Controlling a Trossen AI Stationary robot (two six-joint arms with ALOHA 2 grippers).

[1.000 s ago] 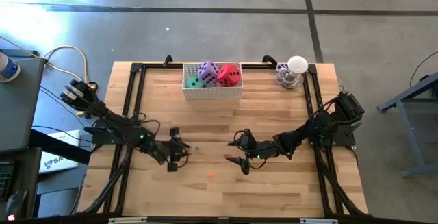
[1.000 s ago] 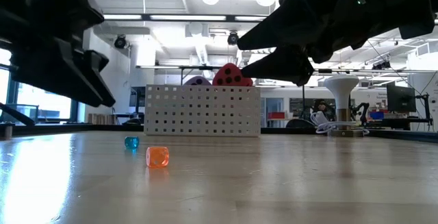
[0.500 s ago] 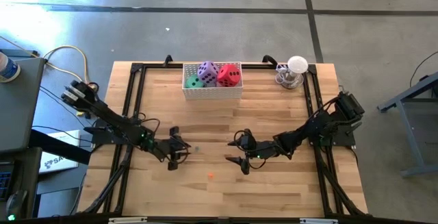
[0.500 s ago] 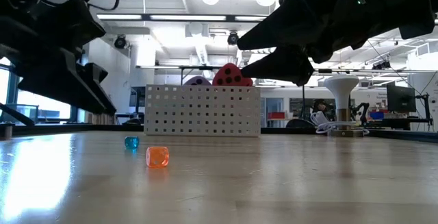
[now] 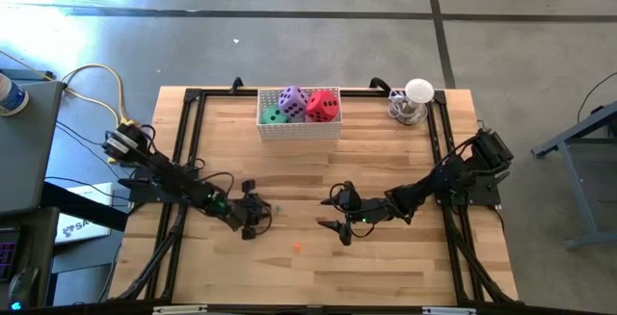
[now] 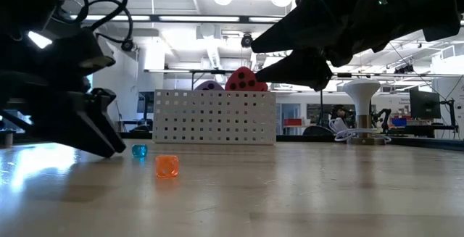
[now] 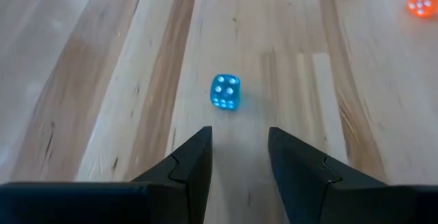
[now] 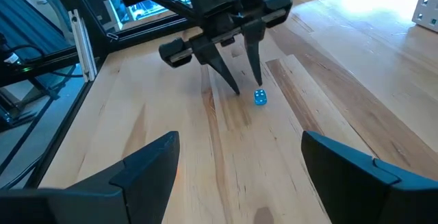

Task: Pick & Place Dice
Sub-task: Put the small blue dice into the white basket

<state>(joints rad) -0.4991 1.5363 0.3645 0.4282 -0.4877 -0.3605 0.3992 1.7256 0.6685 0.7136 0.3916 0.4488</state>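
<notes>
Wooden worktop [image 5: 386, 267] | white basket [image 5: 299, 127] upper centre, holding purple [image 5: 292, 98], red [image 5: 324, 106], green [image 5: 275, 115] dice | left tool [image 7: 238, 157] low, slightly parted, empty, just short of small blue die [image 7: 225, 91] | right tool [image 5: 339, 213] centre frame, released, empty

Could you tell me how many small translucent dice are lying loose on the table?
2: a blue die just ahead of the left gripper, and an orange die farther toward the table's front edge. More could be hidden under the arms.
</notes>
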